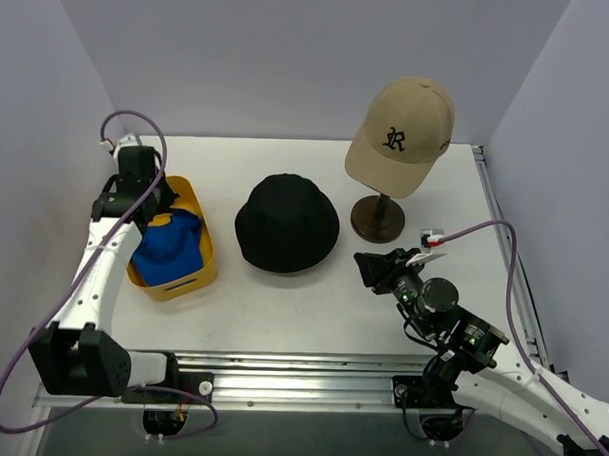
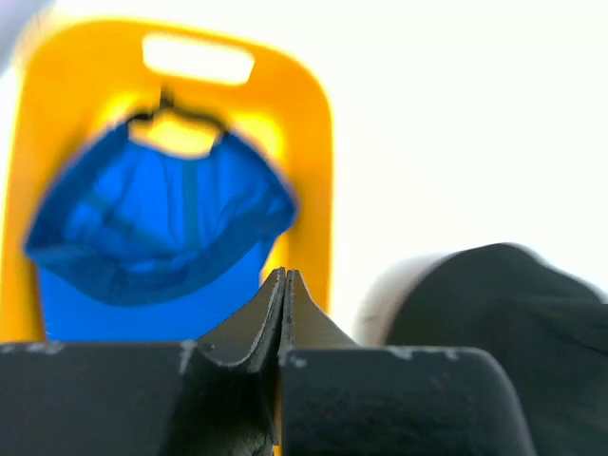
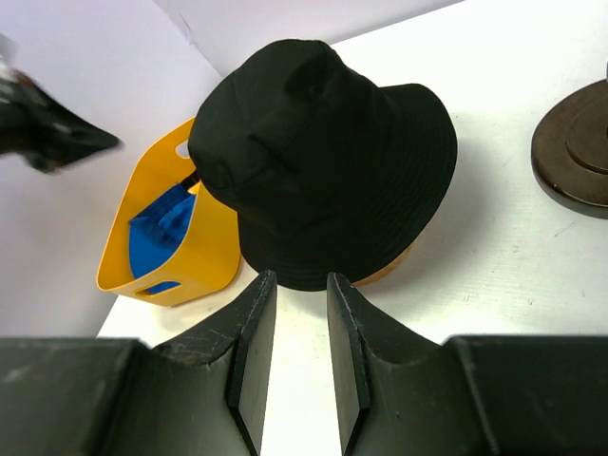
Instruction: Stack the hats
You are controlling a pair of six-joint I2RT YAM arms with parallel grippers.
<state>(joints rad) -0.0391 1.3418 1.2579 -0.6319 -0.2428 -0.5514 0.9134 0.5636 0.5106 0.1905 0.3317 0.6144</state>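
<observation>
A black bucket hat (image 1: 287, 224) (image 3: 313, 152) lies crown up in the middle of the table. In the yellow tray (image 1: 206, 247) at the left lies a bright blue cap (image 1: 169, 245) (image 2: 161, 218). A tan cap (image 1: 403, 126) with a dark logo rests on the wooden stand (image 1: 378, 217). My left gripper (image 1: 155, 211) (image 2: 285, 274) hovers over the tray's far end, shut, with nothing between its fingers. To the right of the black hat, my right gripper (image 1: 368, 265) (image 3: 299, 280) points at the brim, slightly open and empty.
The yellow tray (image 2: 313, 142) (image 3: 214, 252) stands just left of the black hat (image 2: 503, 304). The dark round base of the stand (image 3: 579, 142) is to the hat's right. An orange-tan edge (image 3: 399, 268) peeks out under the black brim. Grey walls enclose the table.
</observation>
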